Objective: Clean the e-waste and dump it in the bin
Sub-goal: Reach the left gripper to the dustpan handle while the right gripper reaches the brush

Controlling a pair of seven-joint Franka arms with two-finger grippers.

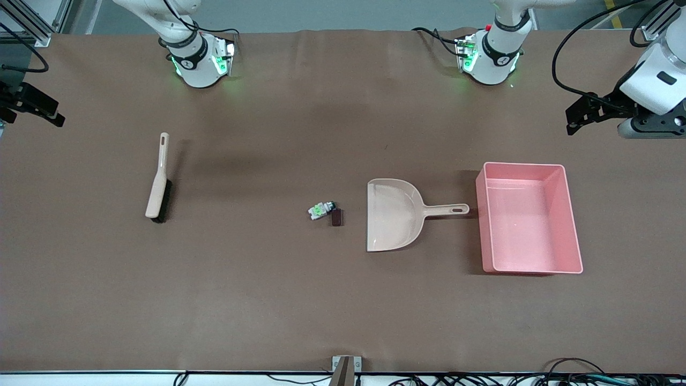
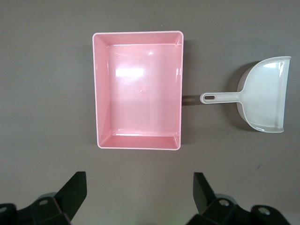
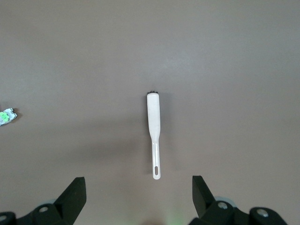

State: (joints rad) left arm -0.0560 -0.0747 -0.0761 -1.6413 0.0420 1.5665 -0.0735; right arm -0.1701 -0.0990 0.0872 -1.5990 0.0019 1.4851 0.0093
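So we've got both grippers — left gripper (image 2: 136, 197) over the bin (image 1: 569, 220), right gripper (image 3: 136, 197) over the brush (image 1: 158, 183) — fingers apart, holding nothing; e-waste (image 1: 325, 212) beside the dustpan (image 1: 394, 214).

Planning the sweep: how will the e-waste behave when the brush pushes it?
The e-waste is two tiny separate pieces, so probably light and apt to scatter. The blocky shapes should slide rather than roll. The dustpan lies close beside them.
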